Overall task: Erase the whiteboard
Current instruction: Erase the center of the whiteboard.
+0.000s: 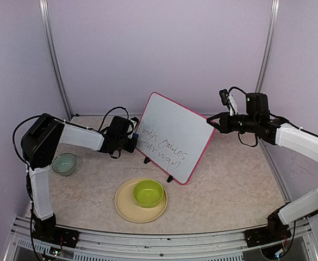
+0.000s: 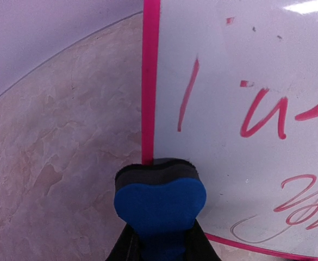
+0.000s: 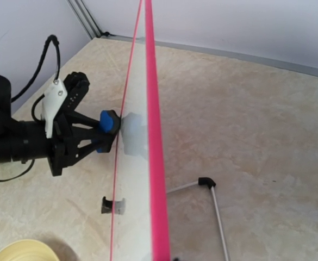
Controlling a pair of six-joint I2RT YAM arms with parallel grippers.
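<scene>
The left claw (image 1: 132, 142) is clamping a blue eraser (image 2: 160, 204), its dark fingers (image 2: 127, 247) squeezing the foam from either side. The eraser's dark felt face is pressing against the whiteboard (image 1: 175, 136) right at the pink frame, low on the board's left edge. Up close in the left wrist view the handwriting is showing as pink-red strokes beside the eraser, while from overhead the same lines are looking dark.

The whiteboard is standing tilted in the middle of the table (image 1: 229, 185), just behind a yellow plate (image 1: 127, 209) that is carrying a green bowl (image 1: 148, 193). A glass bowl (image 1: 64, 163) is sitting well off to the left, under the left arm.

The right claw (image 1: 210, 122) is showing only from overhead: its fingers are drawn together, the tip meeting the board's right edge. Whether it is pinching the frame, I cannot tell, since its own camera is catching none of its fingers. That camera is looking along the board edge-on instead, picking out a thin wire prop (image 3: 202, 185) behind it and the eraser's pale reflection in the white face.
</scene>
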